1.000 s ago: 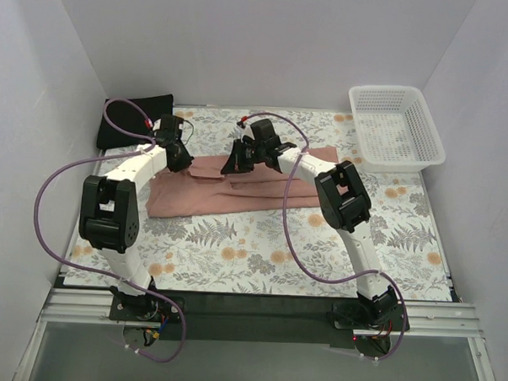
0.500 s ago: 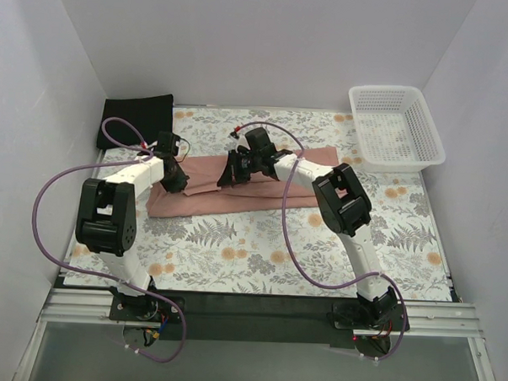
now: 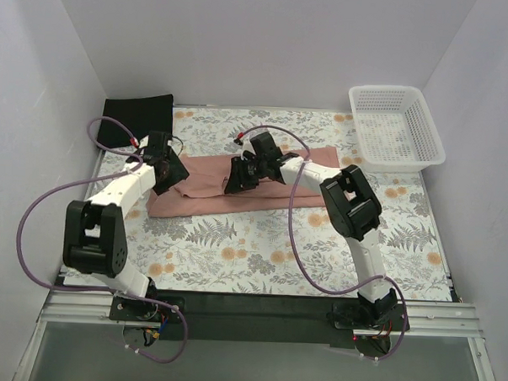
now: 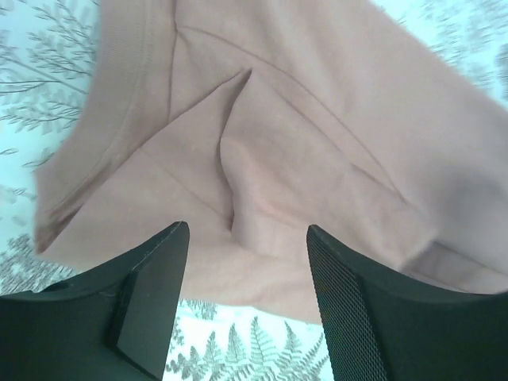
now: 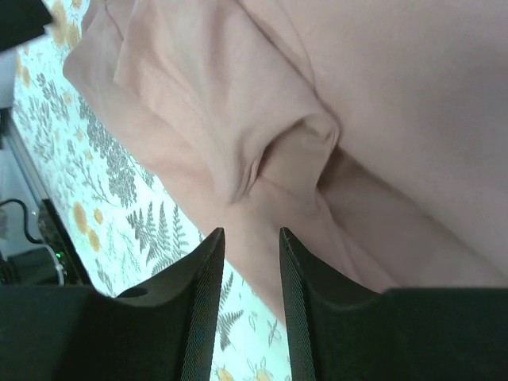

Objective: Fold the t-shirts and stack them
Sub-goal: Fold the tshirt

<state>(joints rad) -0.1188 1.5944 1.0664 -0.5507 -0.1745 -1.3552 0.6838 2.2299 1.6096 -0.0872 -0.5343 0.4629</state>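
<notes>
The dusty pink t-shirt (image 3: pixel 205 195) lies in a long folded band across the middle of the floral cloth. The black t-shirt (image 3: pixel 136 118) lies folded at the back left corner. My left gripper (image 3: pixel 172 178) hovers low over the pink shirt's left end. In the left wrist view it (image 4: pixel 246 238) is open over creased pink cloth (image 4: pixel 317 119), gripping nothing. My right gripper (image 3: pixel 238 178) is over the middle of the band. In the right wrist view it (image 5: pixel 251 238) is open by a narrow gap above a puckered fold (image 5: pixel 381 119), and nothing sits between the fingers.
A white lattice basket (image 3: pixel 397 126) stands at the back right corner. The floral table cloth (image 3: pixel 260 251) covers the table. White walls close in the left, back and right sides. Purple cables loop from both arms.
Both grippers were shut on the pink cloth, the right lifting it; they opened. The fold is still puckered. The left arm's elbow swung left.
</notes>
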